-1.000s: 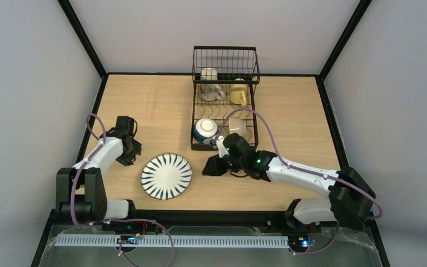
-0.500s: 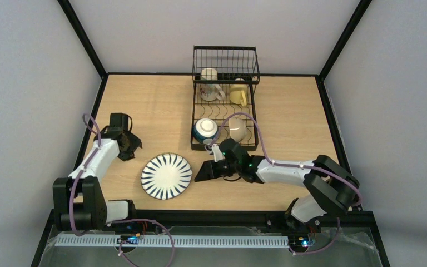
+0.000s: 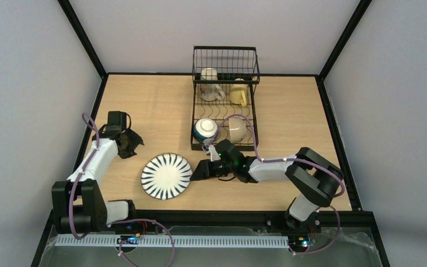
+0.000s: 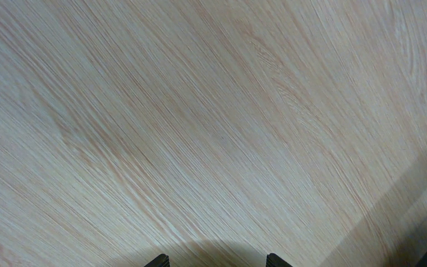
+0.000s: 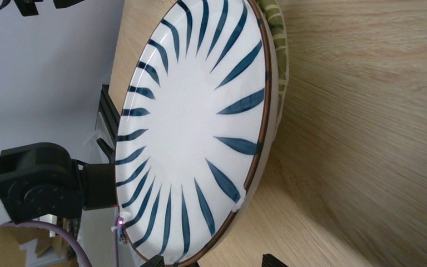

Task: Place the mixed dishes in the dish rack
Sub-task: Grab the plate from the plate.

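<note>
The white plate with dark radial stripes (image 3: 167, 176) lies flat on the table near the front and fills the right wrist view (image 5: 194, 128). A green plate (image 5: 275, 33) shows under its rim. No yellow plate shows. My right gripper (image 3: 195, 172) is open at the plate's right edge, with the rim just inside its fingertips (image 5: 155, 260). My left gripper (image 3: 132, 141) is open and empty over bare wood (image 4: 216, 260), left of the plate. The black wire dish rack (image 3: 254, 114) holds a beige mug (image 3: 209, 89), a yellow mug (image 3: 239, 94), the blue-outside bowl (image 3: 205, 130) and the cream bowl (image 3: 237, 129).
The black frame posts and rails run along the table edges (image 3: 95, 105). The right arm's purple cable (image 3: 256, 136) loops over the rack's front right corner. Bare wood lies left of the rack and right of it.
My right gripper has moved left and down to the striped plate's right edge. My left gripper has risen a little.
</note>
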Controlling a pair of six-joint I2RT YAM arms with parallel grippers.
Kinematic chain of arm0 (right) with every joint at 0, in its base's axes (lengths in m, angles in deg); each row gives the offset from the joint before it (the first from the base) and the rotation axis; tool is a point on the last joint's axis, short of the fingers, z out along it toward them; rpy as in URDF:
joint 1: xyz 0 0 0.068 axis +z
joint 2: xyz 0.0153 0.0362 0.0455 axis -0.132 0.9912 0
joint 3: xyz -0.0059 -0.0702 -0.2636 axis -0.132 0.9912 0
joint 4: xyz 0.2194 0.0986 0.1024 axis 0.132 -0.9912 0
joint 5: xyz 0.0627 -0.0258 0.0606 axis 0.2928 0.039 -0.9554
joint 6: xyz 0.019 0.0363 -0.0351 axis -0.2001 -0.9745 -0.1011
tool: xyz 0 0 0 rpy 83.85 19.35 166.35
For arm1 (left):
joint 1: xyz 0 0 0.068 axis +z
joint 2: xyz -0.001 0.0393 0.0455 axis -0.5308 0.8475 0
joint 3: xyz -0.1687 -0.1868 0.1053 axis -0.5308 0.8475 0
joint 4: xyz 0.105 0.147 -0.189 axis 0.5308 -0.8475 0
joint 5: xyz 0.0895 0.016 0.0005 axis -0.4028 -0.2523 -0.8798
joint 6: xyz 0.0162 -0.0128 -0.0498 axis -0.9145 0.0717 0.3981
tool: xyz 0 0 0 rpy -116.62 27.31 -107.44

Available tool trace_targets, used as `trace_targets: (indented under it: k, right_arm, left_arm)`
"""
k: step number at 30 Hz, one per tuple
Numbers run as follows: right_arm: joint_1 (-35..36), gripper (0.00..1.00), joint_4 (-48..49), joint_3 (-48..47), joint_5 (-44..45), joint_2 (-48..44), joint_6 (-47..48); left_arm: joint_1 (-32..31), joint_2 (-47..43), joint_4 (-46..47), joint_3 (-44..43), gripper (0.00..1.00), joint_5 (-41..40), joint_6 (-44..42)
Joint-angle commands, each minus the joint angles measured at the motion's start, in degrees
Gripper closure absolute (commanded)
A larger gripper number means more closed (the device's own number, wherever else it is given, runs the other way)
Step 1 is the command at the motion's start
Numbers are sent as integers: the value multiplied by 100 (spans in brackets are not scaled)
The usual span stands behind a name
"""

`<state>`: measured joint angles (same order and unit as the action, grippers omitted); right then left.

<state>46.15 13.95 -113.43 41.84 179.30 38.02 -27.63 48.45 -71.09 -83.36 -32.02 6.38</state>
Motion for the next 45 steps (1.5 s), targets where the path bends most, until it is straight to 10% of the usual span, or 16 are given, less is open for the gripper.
trace_targets:
  k: [1,34,45]
  right_arm:
    - [18,0,510,-65,32,209,-199]
    - [26,1,1511,-692,-249,1521,-795]
    - [45,27,1322,-651,-137,1451,-814]
  left_arm:
    - [30,-106,52,-120,1,245,-67]
    - [32,-117,461,140,1,623,-77]
    - [31,-77,532,211,1,714,-124]
